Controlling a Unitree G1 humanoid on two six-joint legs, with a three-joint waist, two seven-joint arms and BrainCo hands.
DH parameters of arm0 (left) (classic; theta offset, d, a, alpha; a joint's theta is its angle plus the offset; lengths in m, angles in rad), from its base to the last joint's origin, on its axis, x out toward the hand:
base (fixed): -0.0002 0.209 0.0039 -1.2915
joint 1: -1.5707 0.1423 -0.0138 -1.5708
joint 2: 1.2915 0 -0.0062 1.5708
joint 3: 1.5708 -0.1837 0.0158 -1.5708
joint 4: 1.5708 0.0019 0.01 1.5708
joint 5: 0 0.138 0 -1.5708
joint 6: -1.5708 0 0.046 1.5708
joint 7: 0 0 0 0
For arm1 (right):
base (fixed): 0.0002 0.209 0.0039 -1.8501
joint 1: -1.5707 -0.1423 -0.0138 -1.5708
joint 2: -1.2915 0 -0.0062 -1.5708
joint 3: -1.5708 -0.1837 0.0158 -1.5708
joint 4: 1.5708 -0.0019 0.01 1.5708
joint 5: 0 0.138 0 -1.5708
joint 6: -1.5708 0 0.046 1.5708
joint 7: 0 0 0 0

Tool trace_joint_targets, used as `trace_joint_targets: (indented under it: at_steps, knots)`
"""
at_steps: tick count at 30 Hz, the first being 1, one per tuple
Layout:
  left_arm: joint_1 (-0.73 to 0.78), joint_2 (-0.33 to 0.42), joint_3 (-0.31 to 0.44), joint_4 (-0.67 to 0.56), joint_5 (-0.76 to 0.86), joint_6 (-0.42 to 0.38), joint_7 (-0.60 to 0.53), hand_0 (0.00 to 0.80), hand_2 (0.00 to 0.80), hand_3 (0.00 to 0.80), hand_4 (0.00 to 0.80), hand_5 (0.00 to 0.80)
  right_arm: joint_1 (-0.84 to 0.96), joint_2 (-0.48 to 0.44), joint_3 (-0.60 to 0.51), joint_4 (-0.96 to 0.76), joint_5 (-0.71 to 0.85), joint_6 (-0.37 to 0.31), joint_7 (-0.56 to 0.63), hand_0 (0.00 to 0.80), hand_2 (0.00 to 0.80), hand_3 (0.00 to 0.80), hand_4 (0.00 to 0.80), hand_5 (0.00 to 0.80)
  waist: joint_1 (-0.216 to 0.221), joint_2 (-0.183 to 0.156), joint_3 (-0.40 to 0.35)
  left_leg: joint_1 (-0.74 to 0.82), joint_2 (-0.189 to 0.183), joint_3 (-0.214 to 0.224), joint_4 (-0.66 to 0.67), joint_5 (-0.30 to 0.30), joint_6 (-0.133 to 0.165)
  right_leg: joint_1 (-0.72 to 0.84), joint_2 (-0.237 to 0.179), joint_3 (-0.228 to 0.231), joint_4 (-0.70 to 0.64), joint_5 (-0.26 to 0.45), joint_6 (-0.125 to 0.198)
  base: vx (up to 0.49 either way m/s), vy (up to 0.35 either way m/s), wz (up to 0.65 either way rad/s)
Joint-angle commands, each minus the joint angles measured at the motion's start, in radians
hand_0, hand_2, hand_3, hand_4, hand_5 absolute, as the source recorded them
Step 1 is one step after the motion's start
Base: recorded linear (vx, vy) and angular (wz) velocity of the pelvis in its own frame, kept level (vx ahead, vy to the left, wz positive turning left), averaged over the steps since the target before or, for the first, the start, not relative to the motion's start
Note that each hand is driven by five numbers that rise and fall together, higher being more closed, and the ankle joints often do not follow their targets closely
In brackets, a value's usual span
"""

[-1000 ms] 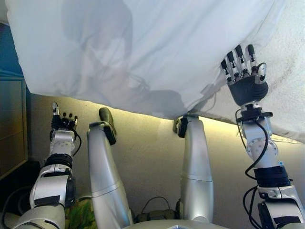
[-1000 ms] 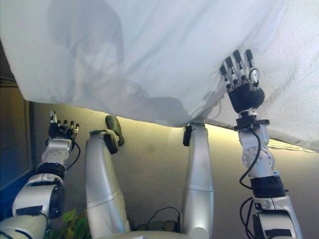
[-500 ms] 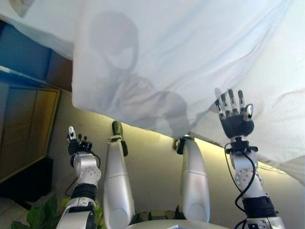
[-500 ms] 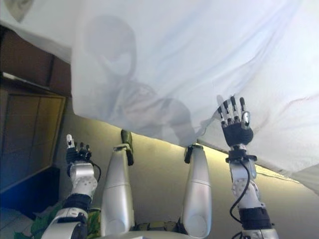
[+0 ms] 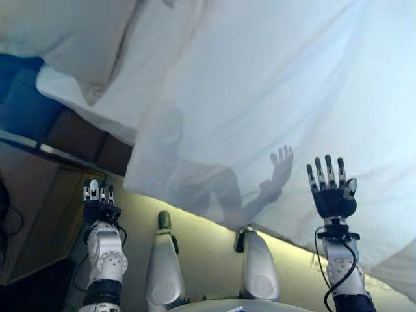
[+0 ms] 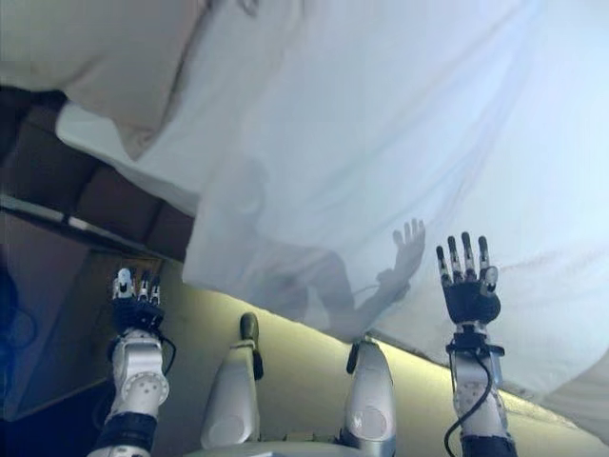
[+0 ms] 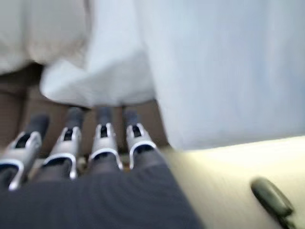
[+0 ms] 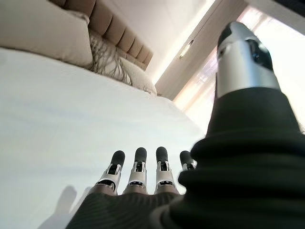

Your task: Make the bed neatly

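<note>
- Right hand [image 5: 333, 194]: raised at the near right of the head views, fingers straight and spread, thumb apart. It grasps nothing; the white sheet [image 5: 273, 97] lies just past the fingertips. The right wrist view confirms the released state, with the row of fingers [image 8: 138, 171] extended over the flat white surface.
- Left hand [image 5: 97, 203]: raised at the near left, beside the bed and clear of the cloth. Fingers are extended and hold nothing. In the left wrist view the fingers [image 7: 102, 143] point toward the hanging edge of the sheet without touching it.
- Floor: pale, below the sheet's lower edge, lit along the bed by a warm glow.
- Sheet: spread across most of the head views, covering the bed top and draping over the near edge. Its lower edge runs diagonally from the left hand's side down toward the right. It hides the mattress beneath.
- Second white layer [image 5: 84, 97]: projects from under the sheet at the left corner.
- Beige pillow [image 5: 58, 32]: at the far left, above that layer.
- Far end, right wrist view: a beige pillow [image 8: 43, 28], a patterned cushion [image 8: 119, 64] beside it, and a tufted headboard [image 8: 109, 26] behind both.
</note>
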Motion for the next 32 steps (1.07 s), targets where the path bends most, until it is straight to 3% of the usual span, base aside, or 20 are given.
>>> trace_joint_targets:
  at_steps: [1,6,15,21,32]
  knots:
    - [0.072,0.083,0.012,-0.082,0.084,0.065,-0.101,0.000,0.000,0.000,0.000,0.000,0.073,0.008,-0.042,-0.015,-0.057,0.017,0.012,0.000,0.000,0.000,0.000,0.000,0.015,-0.014,-0.134,0.099,0.005,0.019,-0.089,0.048,0.042,0.120,-0.027,-0.002,-0.326,0.283,0.025,0.178,-0.067,0.07]
    - [0.107,0.084,-0.065,-0.109,0.178,0.124,-0.218,0.000,0.000,0.000,0.000,0.000,0.135,0.022,-0.005,0.029,-0.132,0.040,-0.033,0.000,0.000,0.000,0.000,0.000,0.019,-0.008,-0.234,0.218,0.002,0.039,-0.221,0.085,0.045,0.217,-0.012,-0.021,-0.388,0.294,0.036,0.128,-0.081,0.03]
    - [0.098,0.097,-0.164,-0.103,0.197,0.161,-0.295,0.000,0.000,0.000,0.000,0.000,0.148,0.009,0.064,0.161,-0.245,-0.008,-0.054,0.000,0.000,0.000,0.000,0.000,0.015,0.001,-0.301,0.334,-0.001,0.065,-0.284,0.081,0.043,0.318,0.007,-0.030,-0.462,0.307,0.039,0.021,-0.054,-0.02]
    - [0.128,0.096,-0.184,-0.113,0.190,0.191,-0.290,0.000,0.000,0.000,0.000,0.000,0.140,0.016,0.099,0.162,-0.209,0.017,-0.063,0.000,0.000,0.000,0.000,0.000,0.024,0.000,-0.316,0.363,0.011,0.081,-0.271,0.065,0.042,0.345,0.015,-0.026,-0.475,0.306,0.036,-0.003,-0.025,-0.06]
    - [0.130,0.120,-0.184,-0.128,0.178,0.260,-0.285,0.000,0.000,0.000,0.000,0.000,0.141,-0.009,0.111,0.122,-0.200,-0.001,-0.091,0.000,0.000,0.000,0.000,0.000,0.026,0.000,-0.329,0.386,0.022,0.083,-0.279,0.062,0.039,0.355,0.020,-0.028,-0.478,0.304,0.041,-0.001,-0.004,-0.02]
